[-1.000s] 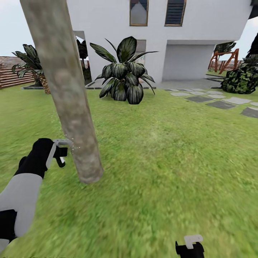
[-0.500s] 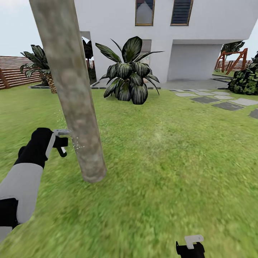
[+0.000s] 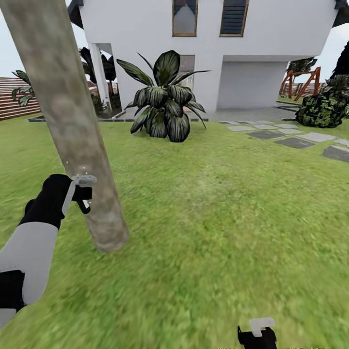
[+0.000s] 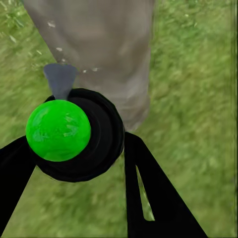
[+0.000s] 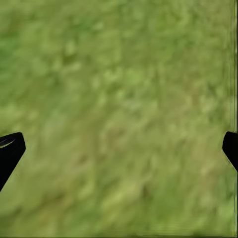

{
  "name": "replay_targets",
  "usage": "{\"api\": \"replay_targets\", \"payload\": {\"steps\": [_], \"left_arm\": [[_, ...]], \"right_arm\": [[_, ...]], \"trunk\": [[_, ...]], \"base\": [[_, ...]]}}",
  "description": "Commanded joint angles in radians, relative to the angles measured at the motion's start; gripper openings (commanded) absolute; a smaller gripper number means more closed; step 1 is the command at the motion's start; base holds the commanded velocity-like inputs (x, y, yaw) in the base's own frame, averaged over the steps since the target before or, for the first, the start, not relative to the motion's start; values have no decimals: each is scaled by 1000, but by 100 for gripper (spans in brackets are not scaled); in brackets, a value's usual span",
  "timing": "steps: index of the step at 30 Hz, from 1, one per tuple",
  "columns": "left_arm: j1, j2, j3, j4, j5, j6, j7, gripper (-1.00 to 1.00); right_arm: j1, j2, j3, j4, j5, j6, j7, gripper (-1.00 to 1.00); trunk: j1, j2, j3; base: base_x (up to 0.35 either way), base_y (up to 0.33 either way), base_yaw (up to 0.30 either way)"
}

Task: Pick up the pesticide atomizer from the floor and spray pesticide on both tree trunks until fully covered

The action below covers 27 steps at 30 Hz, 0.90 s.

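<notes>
A thick, mottled grey-brown tree trunk leans up from the lawn at the left of the head view. My left gripper is shut on the pesticide atomizer, whose grey nozzle sits right against the trunk's near side. In the left wrist view the atomizer is a black round body with a glossy green cap, gripped between my black fingers; its grey nozzle points at the trunk. A few pale droplets hang by the nozzle. My right gripper hangs low over grass, open and empty.
A big dark-leaved plant stands ahead before a white house. Grey stepping stones and a bush lie at the right. A brown slatted fence and a red swing frame border the lawn.
The whole view has shifted, so the camera moved; the trunk now sits further left in the picture. The spray droplets beside the trunk have thinned. Both grippers hold the same pose.
</notes>
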Motion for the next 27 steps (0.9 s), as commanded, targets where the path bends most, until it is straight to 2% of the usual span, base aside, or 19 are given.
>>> {"api": "replay_targets", "payload": {"steps": [1, 11, 17, 20, 23, 27], "left_arm": [[-1, 1, 2, -1, -8, 4, -4, -100], [2, 5, 5, 1, -13, 4, -4, -100], [7, 7, 12, 14, -16, 1, 3, -100], [48, 7, 13, 14, -17, 0, 3, -100], [66, 6, 11, 13, -18, -1, 3, -100], [104, 22, 16, 13, -18, -2, 9, -100]], "right_arm": [[-1, 0, 9, 1, -7, -2, -3, 100], [0, 0, 9, 1, -7, -2, -3, 100], [0, 1, 9, 1, -7, -3, -4, 100], [0, 1, 9, 1, -7, -3, -3, 100], [0, 1, 9, 1, -7, -2, -3, 100], [0, -2, 8, 1, -7, -2, -3, 100]], "trunk": [[0, 0, 0], [0, 0, 0], [0, 0, 0], [0, 0, 0], [0, 0, 0], [0, 0, 0]], "base": [[-6, -274, -99], [-123, -265, -7], [79, -245, 236], [249, -177, 258], [243, -181, 70], [103, -265, 1]]}}
